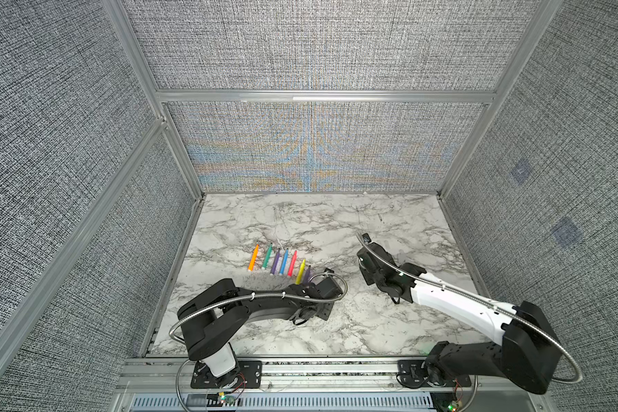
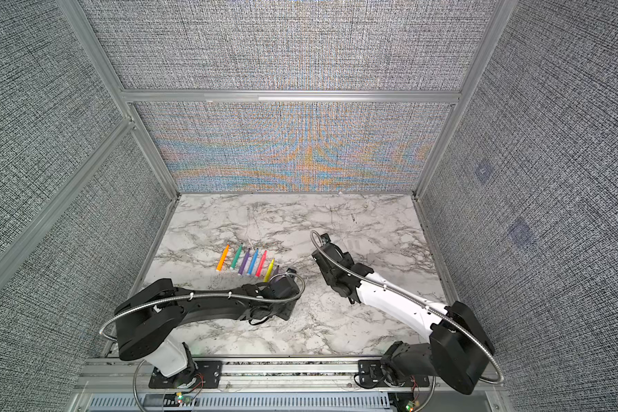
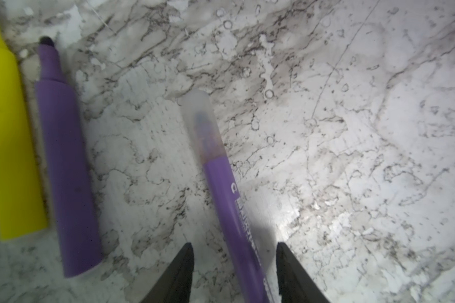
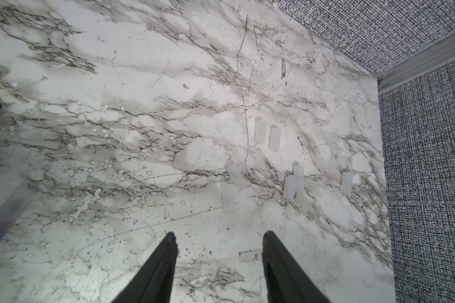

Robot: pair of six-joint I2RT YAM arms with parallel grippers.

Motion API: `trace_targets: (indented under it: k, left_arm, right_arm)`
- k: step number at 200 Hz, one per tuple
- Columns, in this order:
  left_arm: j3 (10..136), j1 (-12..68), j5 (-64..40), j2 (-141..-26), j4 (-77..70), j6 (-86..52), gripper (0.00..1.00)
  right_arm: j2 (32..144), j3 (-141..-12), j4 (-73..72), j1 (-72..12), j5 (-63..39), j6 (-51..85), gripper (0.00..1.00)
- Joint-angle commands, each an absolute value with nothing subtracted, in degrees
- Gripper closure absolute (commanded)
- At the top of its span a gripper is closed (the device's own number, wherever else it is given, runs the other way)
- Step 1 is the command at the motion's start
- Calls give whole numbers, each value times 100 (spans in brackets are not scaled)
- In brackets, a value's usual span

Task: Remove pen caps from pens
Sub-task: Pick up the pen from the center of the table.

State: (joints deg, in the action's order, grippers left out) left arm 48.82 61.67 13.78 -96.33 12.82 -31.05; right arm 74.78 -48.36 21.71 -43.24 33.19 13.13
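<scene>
Table: a white-and-grey marble-patterned table [image 1: 336, 221] is carrying everything.
Pen row: slim marker pens are lying side by side between the table's left edge and its middle. From that edge inward they are the orange pen [image 1: 253, 257], green pen [image 1: 267, 256], purple pen [image 1: 275, 261], blue pen [image 1: 283, 261], red pen [image 1: 292, 263] and yellow pen [image 1: 300, 271].
Row end: an uncapped purple pen [image 3: 66, 170] is lying just beside the yellow one, with its dark tip showing.
Capped pen: a last purple marker pen [image 3: 229, 210] is still wearing its clear plastic cap [image 3: 200, 123] and is running between the left hand's fingers.
Left hand [image 3: 234, 245]: the black fingers are standing partly apart on either side of the pen. I cannot tell whether they are gripping it farther back.
Right hand [image 4: 218, 233]: it is hovering over bare marble with its fingers spread and nothing between them.
Loose caps [image 4: 274, 137]: seven small clear tubes are lying scattered toward the table's right edge, ahead of the right hand.
</scene>
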Motion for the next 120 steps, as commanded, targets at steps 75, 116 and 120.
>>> trace_targets:
  k: [75, 116, 120]
  left_arm:
    - [5071, 6187, 1407, -10210, 1751, -3405, 73]
    - [4972, 6230, 1493, -10320, 1980, -3596, 73]
    - [4949, 6244, 1502, -10332, 1993, -3613, 73]
  right_arm:
    - [7044, -4732, 2057, -4342, 3630, 1474, 41]
    - [6762, -4564, 2125, -4502, 3784, 1586, 40]
    - [6745, -4562, 2133, -4501, 3795, 1591, 40]
